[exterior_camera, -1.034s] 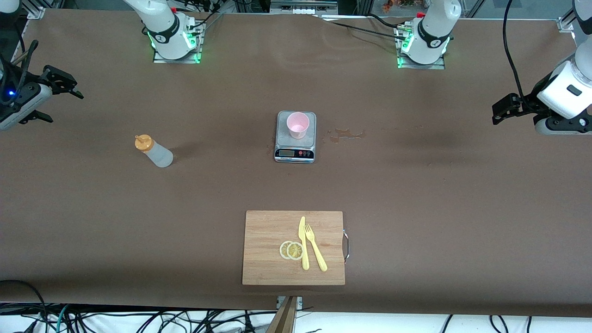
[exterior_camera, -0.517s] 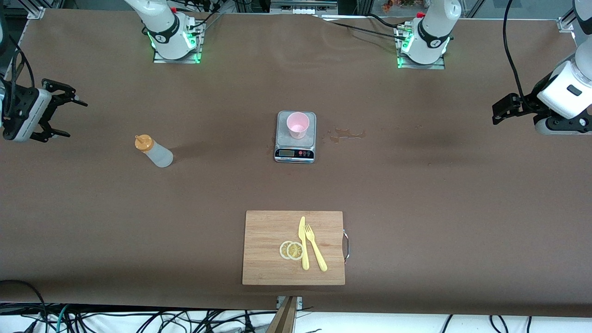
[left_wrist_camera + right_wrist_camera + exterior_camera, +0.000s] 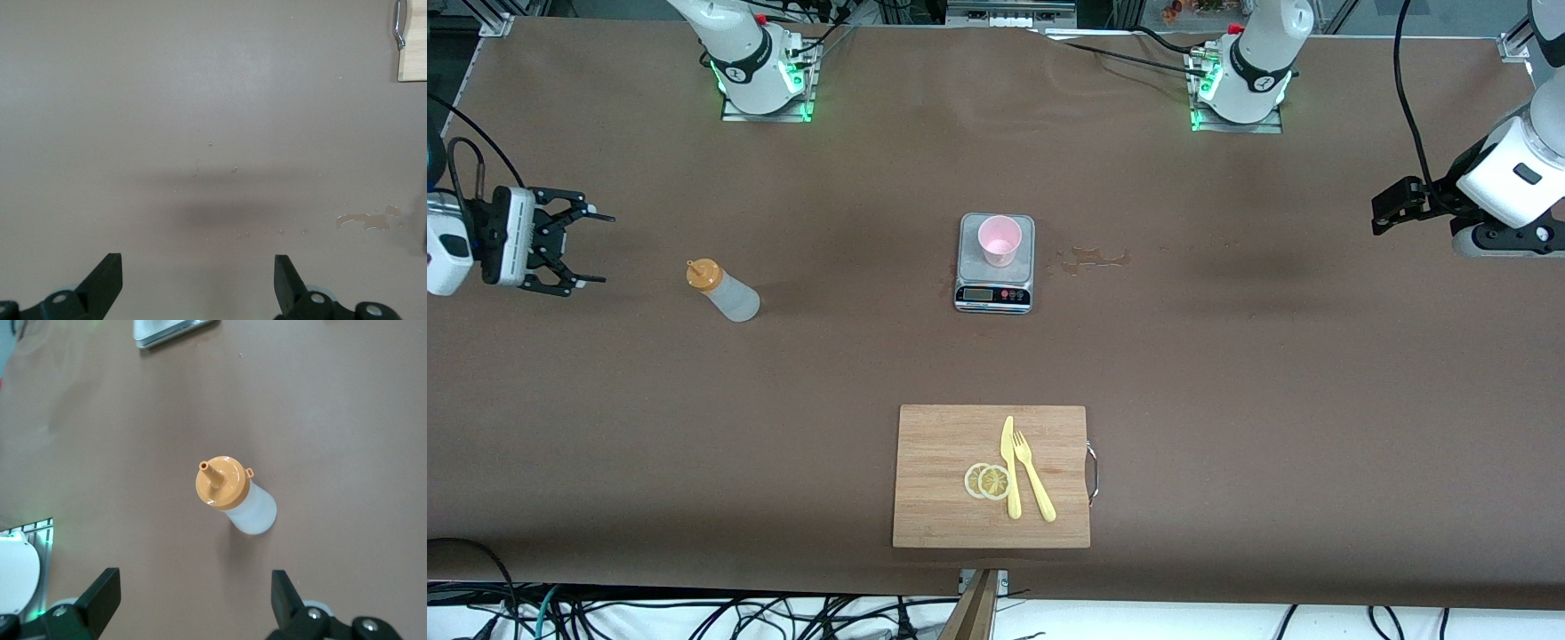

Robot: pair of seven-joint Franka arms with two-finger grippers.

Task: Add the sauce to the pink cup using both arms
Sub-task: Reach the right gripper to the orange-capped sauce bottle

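The sauce bottle [image 3: 725, 292], whitish with an orange nozzle cap, stands on the brown table toward the right arm's end; it also shows in the right wrist view [image 3: 235, 495]. The pink cup [image 3: 999, 240] stands upright on the grey kitchen scale [image 3: 995, 292] at the table's middle. My right gripper [image 3: 589, 248] is open and empty, in the air over the table's end, short of the bottle, fingers pointing at it; its open fingers frame the wrist view [image 3: 193, 597]. My left gripper [image 3: 1380, 211] is open and empty over the table's other end, as its wrist view [image 3: 198, 280] shows.
A wooden cutting board [image 3: 943, 462] with a metal handle lies near the front edge; on it are a yellow knife [image 3: 1011, 471], a yellow fork [image 3: 1033, 476] and two lemon slices [image 3: 987, 481]. A small wet spill [image 3: 1089, 259] lies beside the scale.
My right gripper has swung down and moved toward the sauce bottle, now slanting steeply down and pointing at it. The left arm has barely moved. Bottle and cup are unmoved.
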